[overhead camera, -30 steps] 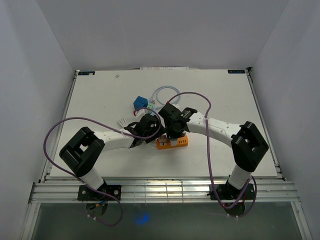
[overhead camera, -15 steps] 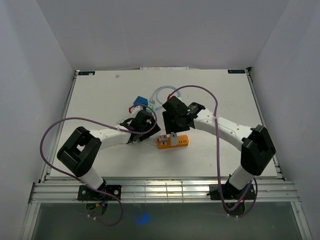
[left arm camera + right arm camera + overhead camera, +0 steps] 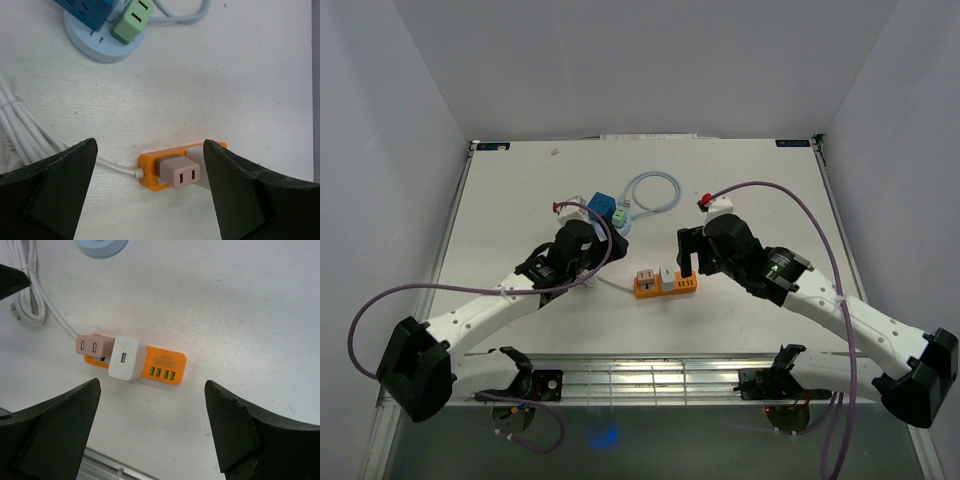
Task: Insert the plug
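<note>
Since white plug (image 3: 125,364) and pink plug (image 3: 92,346) look seated in orange strip (image 3: 167,365) just ahead of it, right pincer (image 3: 151,385) gapes wide, empty; left pincer (image 3: 149,145) too.

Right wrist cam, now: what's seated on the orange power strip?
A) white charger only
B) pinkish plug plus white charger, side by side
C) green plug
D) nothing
B: the pinkish two-slot plug and the white square charger sit side by side on the orange plastic power strip.
</note>
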`<state>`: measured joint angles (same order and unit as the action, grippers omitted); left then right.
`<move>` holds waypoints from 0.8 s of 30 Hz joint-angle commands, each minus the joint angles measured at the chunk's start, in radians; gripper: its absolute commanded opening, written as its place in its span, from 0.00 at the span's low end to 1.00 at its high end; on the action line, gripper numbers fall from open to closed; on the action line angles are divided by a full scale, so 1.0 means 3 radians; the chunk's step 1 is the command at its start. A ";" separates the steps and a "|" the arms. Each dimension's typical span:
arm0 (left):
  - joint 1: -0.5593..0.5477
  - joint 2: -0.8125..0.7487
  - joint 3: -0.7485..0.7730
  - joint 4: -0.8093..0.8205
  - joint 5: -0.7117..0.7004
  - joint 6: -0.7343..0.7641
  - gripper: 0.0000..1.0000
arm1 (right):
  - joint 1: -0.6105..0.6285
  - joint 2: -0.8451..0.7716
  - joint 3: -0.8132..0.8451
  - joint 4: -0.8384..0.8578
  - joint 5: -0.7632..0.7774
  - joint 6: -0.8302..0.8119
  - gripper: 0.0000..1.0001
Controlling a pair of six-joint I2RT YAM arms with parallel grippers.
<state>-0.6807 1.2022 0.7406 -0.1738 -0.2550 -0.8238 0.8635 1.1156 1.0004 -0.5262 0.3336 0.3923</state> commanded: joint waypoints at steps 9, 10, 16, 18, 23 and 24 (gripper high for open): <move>0.0035 -0.2546 -0.1297 0.0318 -0.0740 0.0475 0.98 | -0.0015 -0.1611 -0.1309 0.0915 0.1102 -0.0285 0.89; 0.0035 -0.2717 -0.1475 0.0389 -0.0730 0.0531 0.98 | -0.0015 -0.1830 -0.1447 0.0946 0.1112 -0.0290 0.89; 0.0030 -0.3475 -0.1645 0.0139 -0.0649 0.0741 0.98 | -0.0020 -0.2658 -0.2009 0.1263 0.1168 -0.0403 0.89; 0.0030 -0.3572 -0.1727 0.0206 -0.0577 0.0782 0.98 | -0.0015 -0.2803 -0.2117 0.1289 0.1291 -0.0367 0.89; 0.0030 -0.3527 -0.1748 0.0201 -0.0592 0.0767 0.98 | -0.0020 -0.3100 -0.2220 0.1284 0.1332 -0.0357 0.89; 0.0030 -0.3496 -0.1728 0.0196 -0.0612 0.0752 0.98 | -0.0020 -0.3110 -0.2225 0.1284 0.1337 -0.0357 0.89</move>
<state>-0.6750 0.1329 0.2218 -0.1177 -0.4454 -0.6140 0.8585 0.2077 0.3344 -0.2096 0.6922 0.2947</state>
